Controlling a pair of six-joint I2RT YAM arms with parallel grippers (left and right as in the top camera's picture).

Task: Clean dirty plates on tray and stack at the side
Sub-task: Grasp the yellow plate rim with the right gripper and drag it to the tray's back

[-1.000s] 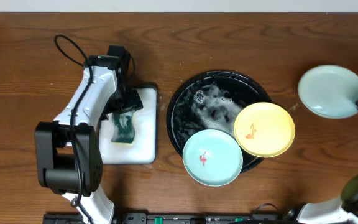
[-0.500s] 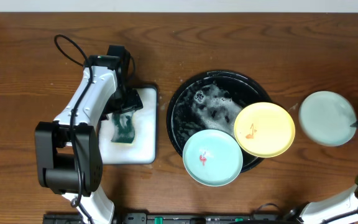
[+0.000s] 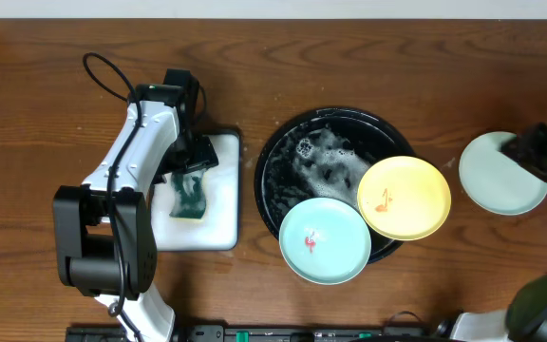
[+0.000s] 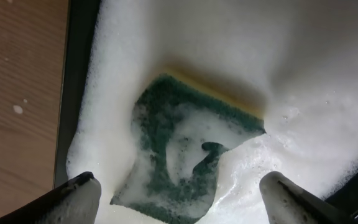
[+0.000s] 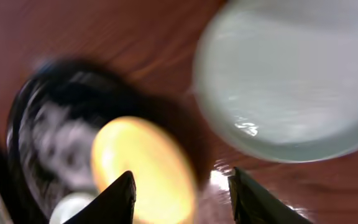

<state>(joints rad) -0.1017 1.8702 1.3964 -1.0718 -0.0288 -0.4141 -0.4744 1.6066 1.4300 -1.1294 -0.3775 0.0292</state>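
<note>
Mint plate [image 3: 497,180] has moved nearer since a second ago and now sits on tabletop [image 3: 425,57], right of black tray [image 3: 262,176]. Right claw [image 5: 185,199] spread, nothing between. Left claw [image 4: 180,190] wide over sponge [image 4: 179,143]. Lift right claw straight up before swinging, or it may drag the rim.

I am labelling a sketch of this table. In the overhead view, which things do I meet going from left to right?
Green sponge → mint-green plate with red smear → yellow plate → plain mint-green plate.
</note>
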